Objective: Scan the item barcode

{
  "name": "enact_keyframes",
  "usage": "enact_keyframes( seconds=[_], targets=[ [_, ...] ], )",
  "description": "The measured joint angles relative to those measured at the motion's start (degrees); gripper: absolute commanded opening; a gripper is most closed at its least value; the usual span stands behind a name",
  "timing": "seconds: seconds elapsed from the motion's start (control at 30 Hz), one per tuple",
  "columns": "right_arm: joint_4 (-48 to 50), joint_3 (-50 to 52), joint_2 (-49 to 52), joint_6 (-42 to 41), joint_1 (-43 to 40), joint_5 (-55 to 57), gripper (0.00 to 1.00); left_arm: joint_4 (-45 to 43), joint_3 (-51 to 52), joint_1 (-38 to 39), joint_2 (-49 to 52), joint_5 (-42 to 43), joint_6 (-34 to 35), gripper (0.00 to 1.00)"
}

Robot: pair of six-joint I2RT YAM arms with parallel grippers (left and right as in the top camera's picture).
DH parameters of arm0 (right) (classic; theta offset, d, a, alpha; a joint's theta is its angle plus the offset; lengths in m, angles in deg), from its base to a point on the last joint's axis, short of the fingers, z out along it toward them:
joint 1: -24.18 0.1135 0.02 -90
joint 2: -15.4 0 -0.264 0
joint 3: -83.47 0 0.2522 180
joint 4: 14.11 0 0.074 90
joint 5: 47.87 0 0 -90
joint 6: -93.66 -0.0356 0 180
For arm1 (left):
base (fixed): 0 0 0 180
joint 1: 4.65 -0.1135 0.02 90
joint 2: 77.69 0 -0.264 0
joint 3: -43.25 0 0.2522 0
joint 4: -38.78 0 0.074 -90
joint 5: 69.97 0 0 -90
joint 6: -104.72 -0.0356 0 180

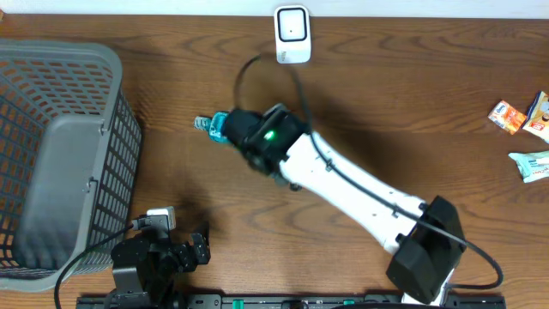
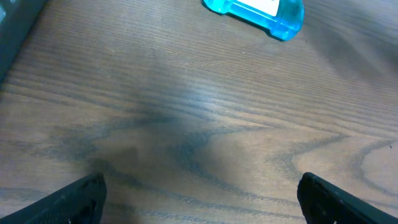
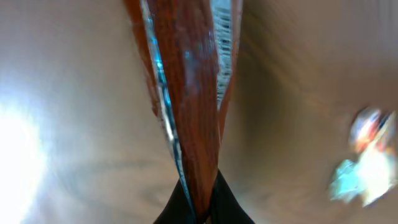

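Note:
The item (image 3: 193, 81) is thin and flat, reddish-brown with blue and silvery edges, and runs up from the shut fingers of my right gripper (image 3: 203, 194). From overhead a separate cyan bottle lies left of the right gripper (image 1: 230, 129), at mid-table below a white scanner (image 1: 292, 34) that stands at the far edge. A cyan-blue shape with a white label (image 2: 261, 12) shows at the top of the left wrist view. My left gripper (image 2: 199, 196) is open over bare wood near the front edge (image 1: 196, 245), with nothing between its fingers.
A grey mesh basket (image 1: 60, 154) fills the left side of the table. Several snack packets (image 1: 517, 116) lie at the far right edge. A black cable (image 1: 249, 69) loops between the scanner and the right arm.

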Motion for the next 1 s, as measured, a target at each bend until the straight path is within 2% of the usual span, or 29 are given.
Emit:
enact_keyframes(
  seconds=[0.17, 0.33, 0.57, 0.73, 0.9, 1.0],
  targets=[
    [-1.03, 0.0, 0.0, 18.64, 2.73, -6.88, 0.01, 0.0, 0.02, 0.0, 0.0, 0.0, 0.0, 0.98],
    [3.56, 0.0, 0.0, 26.71, 2.47, -11.96, 0.01, -0.02, 0.0, 0.0, 0.0, 0.0, 0.0, 0.98],
    [16.39, 0.0, 0.0, 28.37, -1.14, -18.18, 0.01, 0.0, 0.0, 0.0, 0.0, 0.0, 0.02, 0.98],
    [20.92, 0.0, 0.0, 27.63, -5.81, -21.27, 0.01, 0.0, 0.02, 0.0, 0.0, 0.0, 0.02, 0.98],
    [25.11, 0.0, 0.0, 33.07, -12.59, -43.69, 0.01, 0.0, 0.02, 0.0, 0.02, 0.0, 0.02, 0.98],
    [28.61, 0.0, 0.04, 33.31, -17.11, -52.19, 0.01, 0.0, 0.02, 0.0, 0.02, 0.0, 0.02, 0.98]
  ],
)
